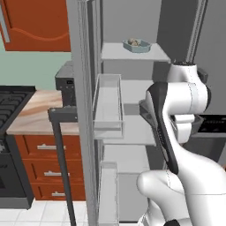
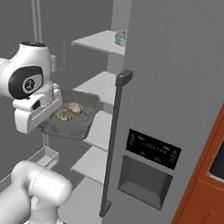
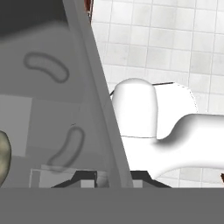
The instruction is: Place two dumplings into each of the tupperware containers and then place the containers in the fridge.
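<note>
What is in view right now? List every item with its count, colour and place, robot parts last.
Light blue tub: one, on the top fridge shelf, dumplings inside.
Dark grey tub: one, held by its rim in front of the middle shelves.
Dumplings: two, tan, in the dark grey tub; more in the light blue tub, number unclear.
Fridge: one, grey, one door open, pale shelves, black dispenser panel.
Door bins: clear, on the open door.
Counter: pale wood top, orange drawers below.
Stove: black, far left.
Upper cabinet: orange.
Arm: one, white.
Gripper: jaws closed on the dark grey tub's rim.
</note>
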